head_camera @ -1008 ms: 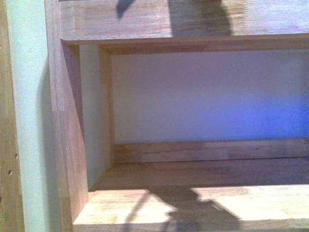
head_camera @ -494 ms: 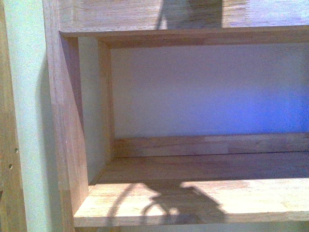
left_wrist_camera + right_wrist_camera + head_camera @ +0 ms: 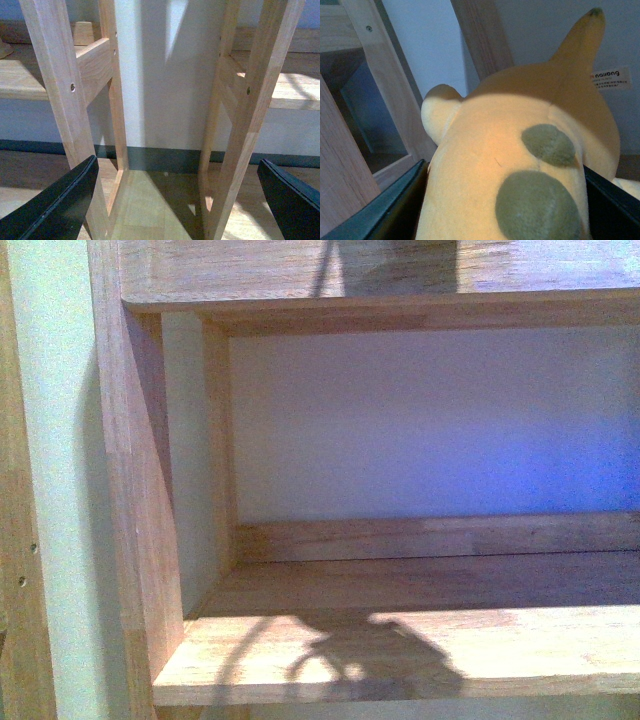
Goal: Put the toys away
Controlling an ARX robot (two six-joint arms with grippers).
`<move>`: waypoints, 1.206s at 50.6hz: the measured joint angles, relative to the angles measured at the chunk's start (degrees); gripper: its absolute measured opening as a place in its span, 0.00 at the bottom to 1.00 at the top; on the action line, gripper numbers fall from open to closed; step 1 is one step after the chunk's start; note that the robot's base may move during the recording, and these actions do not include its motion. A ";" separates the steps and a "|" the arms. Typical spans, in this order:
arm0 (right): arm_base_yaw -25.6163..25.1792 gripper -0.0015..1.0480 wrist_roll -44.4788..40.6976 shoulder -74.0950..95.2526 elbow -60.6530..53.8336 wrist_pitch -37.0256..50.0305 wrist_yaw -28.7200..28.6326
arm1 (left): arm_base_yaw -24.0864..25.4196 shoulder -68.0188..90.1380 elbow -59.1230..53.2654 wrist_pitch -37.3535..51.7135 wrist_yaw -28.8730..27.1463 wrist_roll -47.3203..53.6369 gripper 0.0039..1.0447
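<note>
1. One plush toy (image 3: 520, 170), orange-yellow with two dark spots, sits between the right gripper (image 3: 505, 200) fingers, pinched on both flanks; a white label shows near its tail
2. Judged soft, light and squashy, not fragile; a grip across the thick body should hold best, limbs would flop
3. Left gripper (image 3: 182, 205) spread wide, holding nothing, facing wooden shelf legs (image 3: 60, 100)
4. One wooden shelf (image 3: 400, 640) compartment ahead, no toy in it
</note>
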 joint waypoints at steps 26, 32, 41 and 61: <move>-4.66 1.00 -2.99 -16.17 -17.86 7.98 0.07 | 0.00 0.00 0.00 0.00 0.00 0.00 0.95; -6.05 1.00 -3.21 -22.08 -24.98 9.68 0.37 | 0.00 0.00 0.00 0.00 0.00 0.00 0.95; -6.88 1.00 -7.52 -32.15 -37.05 11.74 1.77 | 0.00 0.00 0.00 0.00 0.00 0.00 0.95; -8.63 1.00 -18.43 -54.14 -66.31 19.41 4.15 | 0.00 0.00 0.00 0.00 0.00 0.00 0.95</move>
